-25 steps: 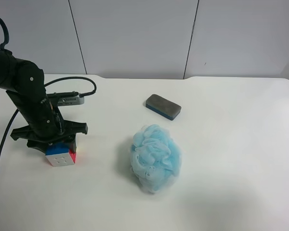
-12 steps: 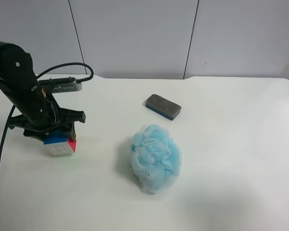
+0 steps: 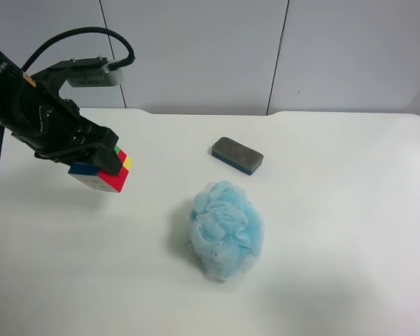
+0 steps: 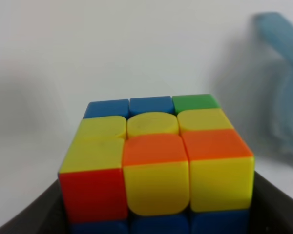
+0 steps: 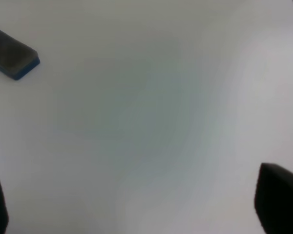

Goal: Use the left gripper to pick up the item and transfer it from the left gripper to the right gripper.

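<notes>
At the exterior high view's left, the left gripper (image 3: 92, 159) is clamped on the puzzle cube (image 3: 106, 178), jaws closed against its opposite sides, holding it tilted in the air above the white table (image 3: 336, 210); in the left wrist view the cube (image 4: 156, 161) sits between the dark fingers, with yellow and orange squares facing the camera. A second ago the cube stood on the table under the gripper; it is now lifted clear and carried slightly toward the pale blue mesh puff (image 3: 226, 228) and the grey eraser (image 3: 237, 155), both unmoved. The right gripper (image 5: 136, 204) shows only in its own wrist view, jaws spread wide apart over the table.
</notes>
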